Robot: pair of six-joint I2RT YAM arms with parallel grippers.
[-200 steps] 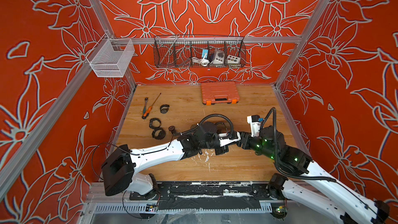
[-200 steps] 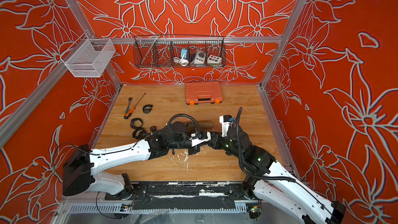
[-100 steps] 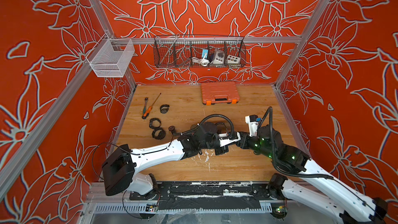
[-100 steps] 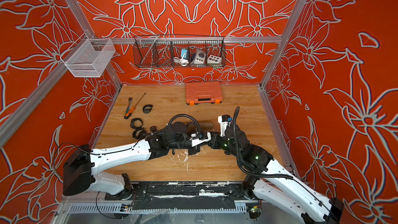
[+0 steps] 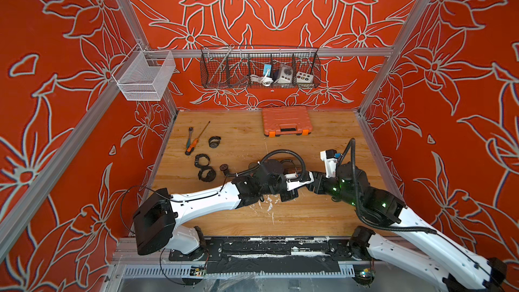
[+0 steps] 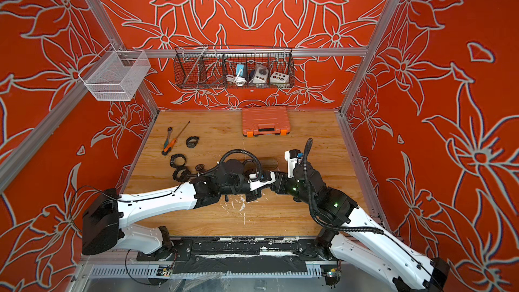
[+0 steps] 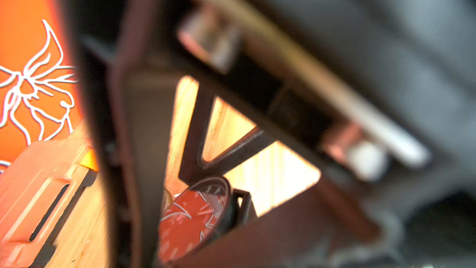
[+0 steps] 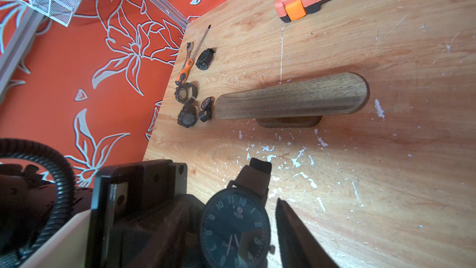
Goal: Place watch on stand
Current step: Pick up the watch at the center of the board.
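Both arms meet mid-table, just in front of the stand (image 8: 291, 97), and the watch (image 8: 235, 228) sits between them, dial up, strap (image 8: 255, 179) reaching toward the stand. The left gripper (image 5: 290, 189) is clenched tight, apparently on the watch's band, though its wrist view is too blurred to confirm what it pinches. The right gripper (image 8: 231, 230) has jaws part open either side of the dial, flanking rather than squeezing, as far as I can judge.

Risks now: this looks like a handover or a re-grip, and if the left lets go before the right bites, the watch drops to the table (image 8: 386, 163). The strap loop must open wide enough to slide over the bar's rounded end; a crooked approach could shove the stand, whose base (image 8: 288, 121) is small.

Hidden: in both top views the arms cover the watch and most of the stand (image 6: 268, 162). Four other watches (image 8: 190, 94) lie beside a screwdriver (image 8: 192, 59), untouched.
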